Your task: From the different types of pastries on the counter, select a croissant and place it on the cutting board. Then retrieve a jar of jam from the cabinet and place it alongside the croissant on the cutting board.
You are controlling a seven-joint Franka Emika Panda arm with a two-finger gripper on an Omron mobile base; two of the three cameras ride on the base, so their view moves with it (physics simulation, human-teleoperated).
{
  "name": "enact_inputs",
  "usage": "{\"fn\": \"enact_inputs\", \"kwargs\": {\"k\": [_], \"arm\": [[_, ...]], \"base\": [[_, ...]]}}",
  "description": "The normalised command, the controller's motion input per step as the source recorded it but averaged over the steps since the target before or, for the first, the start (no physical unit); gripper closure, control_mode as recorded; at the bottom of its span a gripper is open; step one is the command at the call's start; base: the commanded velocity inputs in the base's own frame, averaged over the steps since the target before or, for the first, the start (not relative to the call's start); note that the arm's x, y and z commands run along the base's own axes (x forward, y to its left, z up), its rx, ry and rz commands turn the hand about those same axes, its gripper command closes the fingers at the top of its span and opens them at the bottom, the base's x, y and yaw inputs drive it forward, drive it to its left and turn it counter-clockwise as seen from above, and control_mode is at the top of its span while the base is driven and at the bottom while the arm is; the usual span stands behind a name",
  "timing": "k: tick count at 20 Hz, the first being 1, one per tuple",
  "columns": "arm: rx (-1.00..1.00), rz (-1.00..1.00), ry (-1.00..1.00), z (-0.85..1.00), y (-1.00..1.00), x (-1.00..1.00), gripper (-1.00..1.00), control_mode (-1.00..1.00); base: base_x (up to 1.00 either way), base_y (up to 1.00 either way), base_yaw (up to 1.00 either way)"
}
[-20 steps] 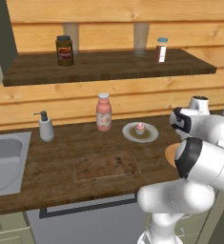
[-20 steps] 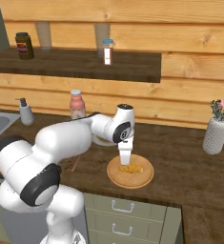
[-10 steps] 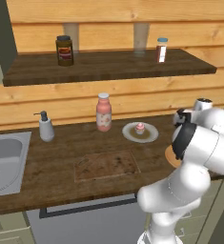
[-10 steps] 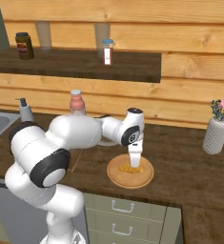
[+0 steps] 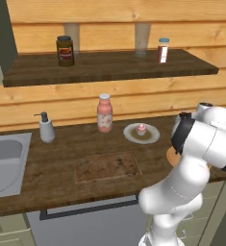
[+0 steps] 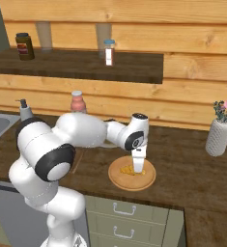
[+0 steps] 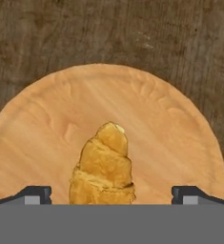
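- The tool (image 6: 138, 170) points straight down over a round light-tan wooden plate (image 6: 147, 179) on the dark wood-plank worktop (image 6: 192, 161); its fingers are spread wide and hold nothing.
- In the hand view the two dark fingertips (image 7: 33, 194) stand far apart at the bottom edge, and the croissant (image 7: 104, 169) lies between them, touching neither.
- The croissant is golden-orange, lies on the plate (image 7: 170, 143) directly under the tool, and its tapered end points away from the tool toward the plate's rim.
- From the right base view the croissant (image 6: 128, 170) shows as a small orange piece just beside the tool's lower end, on the arm's side of it.
- In the left base view the arm's white body covers most of the plate; only a sliver of its rim (image 5: 169, 157) shows at the arm's left.
- The cutting board (image 5: 107, 166), brown with dark scratch marks, lies flat on the worktop (image 5: 52, 158) well to the left of the tool, nearer the front edge, with nothing on it.
- A pink-frosted cupcake (image 5: 141, 129) sits on a small grey dish (image 5: 132, 136) behind the board, between the board and the wall, left of the tool.
- A tall pink bottle (image 5: 104, 113) stands upright just left of the dish, and a soap dispenser (image 5: 46, 128) stands farther left beside the sink (image 5: 8, 153).
- On the wall shelf (image 5: 109, 67) above stand a dark brown labelled jar (image 5: 65, 51) and a small blue-capped jar (image 5: 163, 50), well apart.
- To the tool's right a pale vase with flowers (image 6: 219, 132) stands on the worktop near the wall.
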Motion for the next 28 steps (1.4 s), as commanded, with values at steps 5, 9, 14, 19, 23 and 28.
{"fn": "enact_inputs", "kwargs": {"k": [5, 9, 14, 19, 23, 28], "arm": [[0.00, -0.06, 0.00, -0.34, 0.00, 0.00, -1.00, -1.00], [0.00, -0.06, 0.00, -0.38, 0.00, 0.06, -1.00, -1.00], [0.00, -0.06, 0.00, -0.33, 0.00, 0.06, -1.00, -1.00], [0.00, -0.05, 0.01, -0.32, 0.00, 0.14, 1.00, -1.00], [0.04, -0.04, 0.08, -0.04, 0.00, 0.00, 1.00, -1.00], [0.06, -0.01, 0.06, 0.26, 0.04, -0.06, 1.00, -1.00]], "base": [[0.00, 0.00, 0.00], [0.00, 0.00, 0.00], [0.00, 0.00, 0.00], [0.00, 0.00, 0.00], [0.00, 0.00, 0.00], [0.00, 0.00, 0.00]]}}
